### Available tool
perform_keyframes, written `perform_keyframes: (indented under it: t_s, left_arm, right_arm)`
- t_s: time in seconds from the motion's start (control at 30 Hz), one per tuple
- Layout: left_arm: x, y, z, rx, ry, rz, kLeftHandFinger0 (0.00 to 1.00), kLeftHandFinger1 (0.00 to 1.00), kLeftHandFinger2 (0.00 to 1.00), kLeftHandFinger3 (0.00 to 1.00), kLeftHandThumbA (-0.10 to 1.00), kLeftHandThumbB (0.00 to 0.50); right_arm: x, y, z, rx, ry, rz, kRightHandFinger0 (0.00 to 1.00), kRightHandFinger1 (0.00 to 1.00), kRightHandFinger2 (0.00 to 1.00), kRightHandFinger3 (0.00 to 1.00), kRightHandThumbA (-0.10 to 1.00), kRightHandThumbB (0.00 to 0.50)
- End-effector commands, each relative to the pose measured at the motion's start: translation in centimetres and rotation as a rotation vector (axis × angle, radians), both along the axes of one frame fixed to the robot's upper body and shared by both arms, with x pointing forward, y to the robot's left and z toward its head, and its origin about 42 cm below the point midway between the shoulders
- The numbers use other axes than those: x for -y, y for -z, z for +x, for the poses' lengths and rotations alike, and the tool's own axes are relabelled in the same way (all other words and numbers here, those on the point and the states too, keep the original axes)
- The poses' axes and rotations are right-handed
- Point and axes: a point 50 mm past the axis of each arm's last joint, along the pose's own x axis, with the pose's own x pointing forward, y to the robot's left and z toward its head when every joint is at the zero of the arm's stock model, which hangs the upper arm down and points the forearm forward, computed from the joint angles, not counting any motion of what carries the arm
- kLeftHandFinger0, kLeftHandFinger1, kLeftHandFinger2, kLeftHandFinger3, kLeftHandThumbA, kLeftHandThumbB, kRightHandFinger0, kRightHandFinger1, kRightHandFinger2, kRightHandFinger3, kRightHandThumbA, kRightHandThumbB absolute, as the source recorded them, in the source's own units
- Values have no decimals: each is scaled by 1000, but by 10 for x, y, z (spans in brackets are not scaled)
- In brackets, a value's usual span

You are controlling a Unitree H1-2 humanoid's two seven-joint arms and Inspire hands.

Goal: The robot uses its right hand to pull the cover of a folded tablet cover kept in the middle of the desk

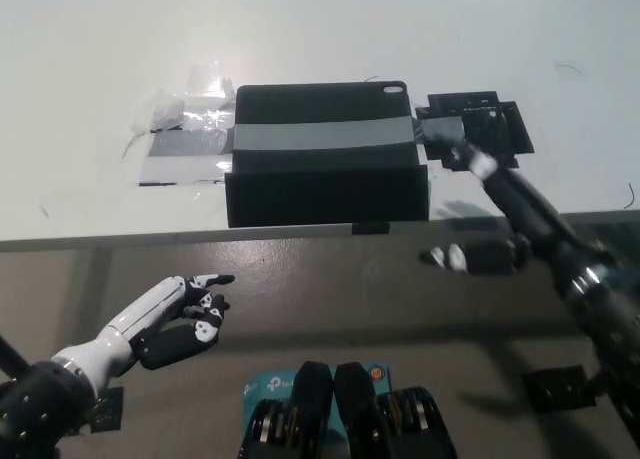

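The black folded tablet cover (325, 169) lies in the middle of the white desk (90, 39), close to its front edge. A grey band (320, 135) runs across its top from left to right. My black right hand (472, 131) is at the cover's right edge, level with the end of the grey band and held well above the desk. Its grip is hidden by the dark shapes around it. The right forearm (545, 229) slants in from the bottom right. My white left hand (180, 314) rests low at the left, below the desk's edge, fingers apart and empty.
Crumpled clear tape (195, 109) and a shiny grey strip (180, 166) stick to the desk just left of the cover. The desk's front edge (120, 239) crosses the picture, with brownish floor below it. A few thin scratches mark the desk at the far right.
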Motion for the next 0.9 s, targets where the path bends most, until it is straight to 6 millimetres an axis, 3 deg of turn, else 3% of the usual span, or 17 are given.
perform_keyframes:
  t_s: [0.0, 0.1, 0.2, 0.27, 0.4, 0.67, 0.7, 0.87]
  left_arm:
    - [0, -14, 2, 28, 12, 16, 763, 801, 926, 1000, 1000, 128]
    - [0, -14, 2, 25, 16, 22, 781, 808, 929, 1000, 1000, 128]
    - [-1, -13, 2, 24, 13, 23, 795, 813, 936, 1000, 1000, 144]
    - [0, -13, 1, 27, 6, 18, 795, 809, 929, 1000, 1000, 130]
    - [0, -13, 1, 28, 5, 15, 775, 792, 907, 1000, 1000, 118]
    - [-1, -11, 2, 13, 10, 17, 784, 801, 929, 1000, 1000, 127]
    - [-1, -10, 1, 12, 14, 23, 777, 795, 925, 1000, 1000, 132]
    - [-1, -12, 1, 16, 18, 33, 769, 792, 919, 1000, 1000, 129]
  right_arm:
    - [-31, -42, 17, 126, 1, -68, 1000, 1000, 1000, 1000, 1000, 500]
    - [-67, -54, 33, 145, -50, -76, 1000, 1000, 1000, 1000, 979, 496]
    - [-80, -55, 37, 146, -67, -87, 1000, 1000, 1000, 1000, 983, 500]
    - [-98, -50, 45, 154, -90, -112, 1000, 1000, 1000, 1000, 967, 500]
    - [-113, -35, 60, 150, -125, -196, 1000, 1000, 1000, 1000, 976, 500]
    - [-119, 0, 91, 12, -86, -416, 1000, 1000, 1000, 1000, 1000, 500]
    - [-115, 13, 97, -9, -66, -456, 1000, 1000, 1000, 1000, 1000, 500]
    - [-104, 33, 115, -62, -5, -538, 1000, 1000, 1000, 1000, 1000, 500]
